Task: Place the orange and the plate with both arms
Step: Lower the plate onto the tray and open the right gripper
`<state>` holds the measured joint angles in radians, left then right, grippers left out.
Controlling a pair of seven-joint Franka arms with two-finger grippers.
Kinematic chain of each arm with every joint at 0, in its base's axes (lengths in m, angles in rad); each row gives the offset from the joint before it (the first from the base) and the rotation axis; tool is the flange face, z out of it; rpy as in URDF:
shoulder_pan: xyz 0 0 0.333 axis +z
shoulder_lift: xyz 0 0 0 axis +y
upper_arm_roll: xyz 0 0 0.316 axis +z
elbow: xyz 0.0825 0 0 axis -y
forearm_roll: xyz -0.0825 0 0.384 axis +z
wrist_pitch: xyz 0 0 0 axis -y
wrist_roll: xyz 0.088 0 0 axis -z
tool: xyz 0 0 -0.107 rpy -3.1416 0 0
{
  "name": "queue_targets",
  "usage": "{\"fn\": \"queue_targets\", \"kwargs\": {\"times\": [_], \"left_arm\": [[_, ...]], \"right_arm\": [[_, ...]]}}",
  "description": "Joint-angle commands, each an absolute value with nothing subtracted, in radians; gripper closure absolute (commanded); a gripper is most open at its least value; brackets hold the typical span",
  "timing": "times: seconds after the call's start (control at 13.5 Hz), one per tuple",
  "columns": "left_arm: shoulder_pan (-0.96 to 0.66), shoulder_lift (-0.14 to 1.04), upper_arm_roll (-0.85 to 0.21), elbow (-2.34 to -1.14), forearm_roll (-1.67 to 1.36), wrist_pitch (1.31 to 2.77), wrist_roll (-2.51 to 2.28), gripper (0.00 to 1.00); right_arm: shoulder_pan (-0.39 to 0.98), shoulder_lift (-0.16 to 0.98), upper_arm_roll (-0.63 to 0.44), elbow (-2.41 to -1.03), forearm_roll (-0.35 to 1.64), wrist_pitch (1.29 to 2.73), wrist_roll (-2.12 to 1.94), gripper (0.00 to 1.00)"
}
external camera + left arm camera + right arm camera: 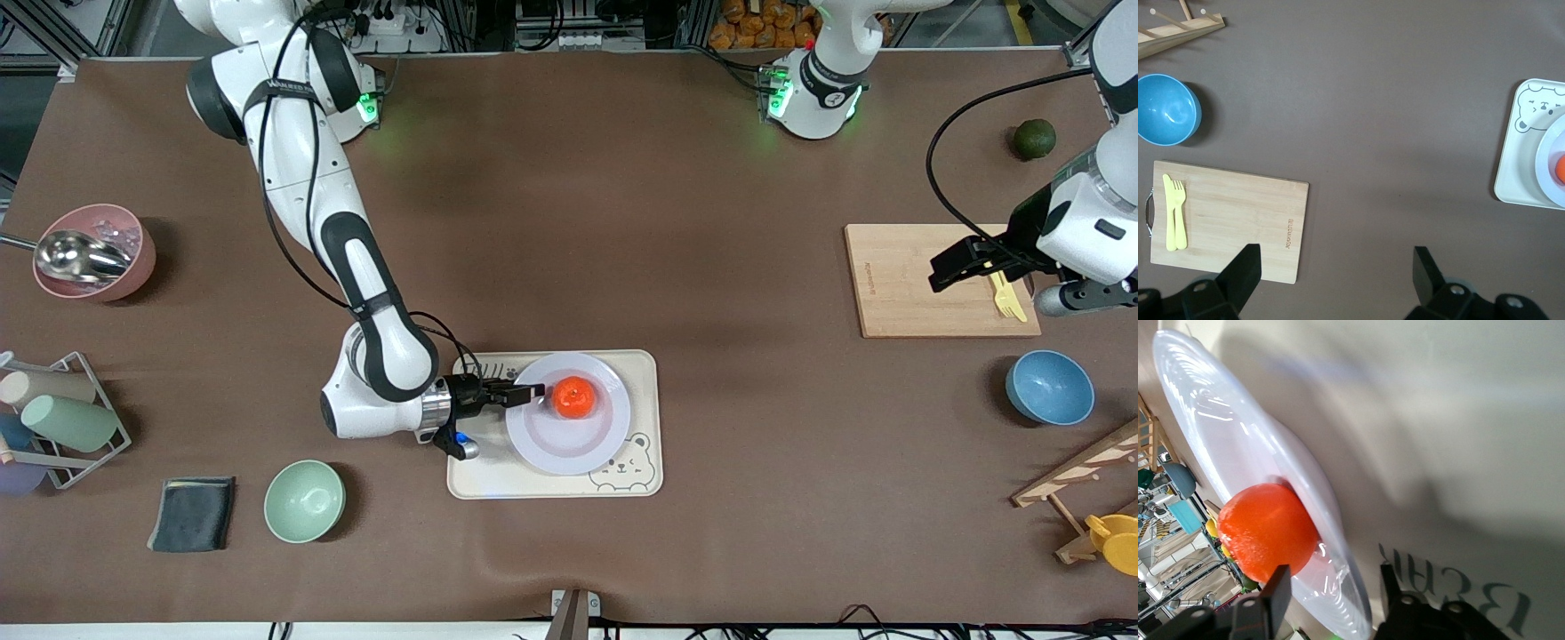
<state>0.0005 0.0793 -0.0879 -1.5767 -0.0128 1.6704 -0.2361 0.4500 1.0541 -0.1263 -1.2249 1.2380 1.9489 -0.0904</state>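
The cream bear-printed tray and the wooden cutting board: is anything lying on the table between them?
Nothing. The left wrist view shows only bare brown table between the cream bear-printed tray and the wooden cutting board.

A brown mat covers the desk; metal framing and orange crates line its edge farthest from the front camera.

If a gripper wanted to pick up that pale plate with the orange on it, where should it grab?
Probably the plate's wide rim, one finger above and one beneath, coming in low from the right arm's end, where the right gripper already sits with fingers apart. The plate is shallow and lies flat on the tray, so only its edge offers a hold. The orange rests loose, so keep it level.
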Motion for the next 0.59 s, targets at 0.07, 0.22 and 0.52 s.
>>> {"fn": "queue_targets", "kwargs": {"times": [0.07,0.22,0.52], "left_arm": [[0.008,0.069,-0.092,-1.585,-0.025,1.663,-0.23,0.0],[0.008,0.069,-0.092,-1.585,-0.025,1.663,-0.23,0.0],[0.008,0.069,-0.092,-1.582,-0.025,1.663,-0.23,0.0]], "right_arm": [[0.423,1.055,-0.123,-1.207,1.223,1.924,-0.089,0.0],[0.401,1.049,-0.126,-1.215,1.213,1.872,-0.09,0.0],[0.362,1.029,-0.126,-1.215,1.151,1.787,-0.086,0.0]]}}
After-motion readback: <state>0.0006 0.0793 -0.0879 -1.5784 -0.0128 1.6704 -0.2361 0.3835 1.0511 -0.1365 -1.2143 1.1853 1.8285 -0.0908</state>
